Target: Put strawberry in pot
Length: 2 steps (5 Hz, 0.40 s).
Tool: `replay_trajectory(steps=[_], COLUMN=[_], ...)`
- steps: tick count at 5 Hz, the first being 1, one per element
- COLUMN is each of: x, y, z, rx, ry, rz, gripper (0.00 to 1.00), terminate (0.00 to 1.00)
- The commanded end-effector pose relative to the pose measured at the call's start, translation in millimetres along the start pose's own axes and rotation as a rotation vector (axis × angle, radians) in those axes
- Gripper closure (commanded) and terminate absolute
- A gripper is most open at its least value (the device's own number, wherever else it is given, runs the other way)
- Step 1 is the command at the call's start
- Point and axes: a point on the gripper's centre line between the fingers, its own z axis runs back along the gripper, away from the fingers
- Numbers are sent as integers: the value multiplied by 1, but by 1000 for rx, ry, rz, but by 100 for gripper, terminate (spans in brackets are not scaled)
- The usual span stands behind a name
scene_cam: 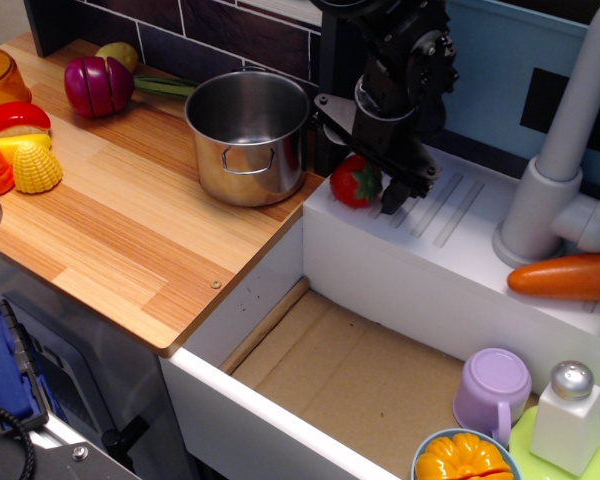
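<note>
The strawberry, glossy red with a green cap, lies on the left end of the white sink ledge, just right of the pot. The pot is shiny steel with a loop handle. It stands empty on the wooden counter's back right corner. My black gripper hangs from above with its jaws open on either side of the strawberry. The right finger is close against the strawberry's right side. The left finger is mostly lost in the dark gap by the pot.
A purple sliced vegetable and red-and-yellow sliced fruit sit at the counter's left. A grey faucet and a carrot are on the right. A lilac cup, a salt shaker and an orange toy are at the sink's front right.
</note>
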Motion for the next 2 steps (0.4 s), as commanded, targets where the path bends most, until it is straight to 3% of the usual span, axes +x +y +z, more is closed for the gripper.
replay_trajectory(steps=[1, 2], x=[8, 10], y=[1, -2], z=[-1, -1], rx=[-24, -25], ry=[-40, -34], rz=[22, 40], gripper=[0, 0], terminate=[0, 0])
